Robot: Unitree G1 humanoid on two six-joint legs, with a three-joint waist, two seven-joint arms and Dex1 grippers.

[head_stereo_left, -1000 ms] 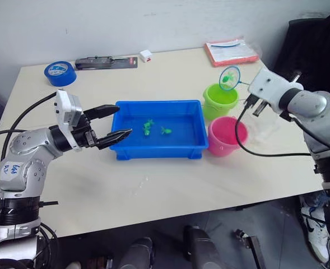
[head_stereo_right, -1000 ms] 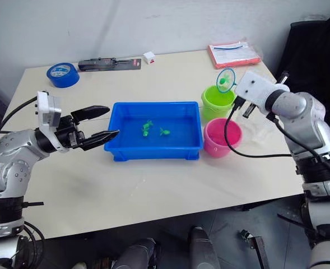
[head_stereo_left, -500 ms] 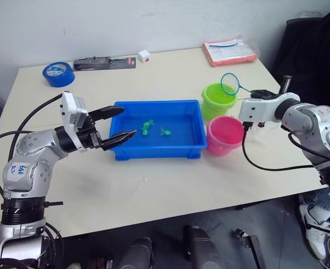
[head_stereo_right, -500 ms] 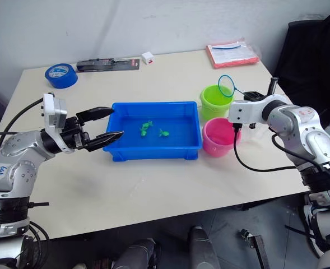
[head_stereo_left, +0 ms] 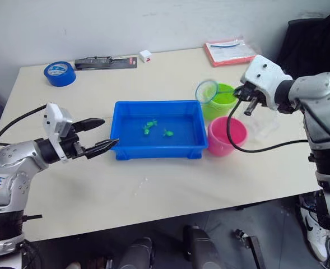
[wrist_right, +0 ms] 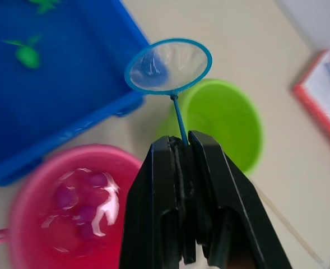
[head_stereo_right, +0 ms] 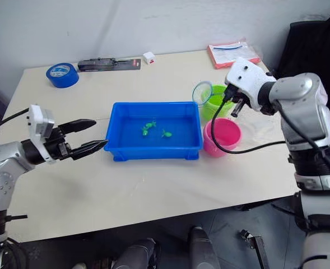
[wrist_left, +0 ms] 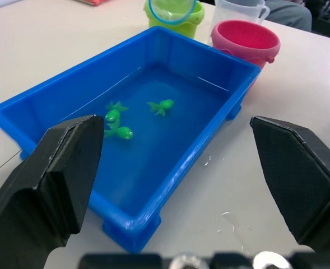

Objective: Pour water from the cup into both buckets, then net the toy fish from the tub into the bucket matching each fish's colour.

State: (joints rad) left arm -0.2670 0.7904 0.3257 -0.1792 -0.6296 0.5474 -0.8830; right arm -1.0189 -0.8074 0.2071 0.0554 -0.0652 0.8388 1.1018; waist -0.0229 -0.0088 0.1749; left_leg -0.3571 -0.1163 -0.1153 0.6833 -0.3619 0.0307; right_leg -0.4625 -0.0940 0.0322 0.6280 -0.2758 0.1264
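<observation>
Now my right gripper [wrist_right: 181, 147] is squeezed tight on the stick of the net [wrist_right: 168, 65]. The blue ring hangs in the air near the middle of the frame, by the tub's [head_stereo_left: 157, 151] right end and beside the green bucket [head_stereo_left: 225, 105]. The pink bucket [head_stereo_left: 227, 136] sits just below it. Three green toy fish [head_stereo_left: 149, 125] sit in the tub. My left gripper [head_stereo_left: 98, 137] is spread wide at the lower left, holding nothing.

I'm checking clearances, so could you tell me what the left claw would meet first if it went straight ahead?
Probably the tub: the left claw, open, points at its near end wall, though height is hard to judge.
</observation>
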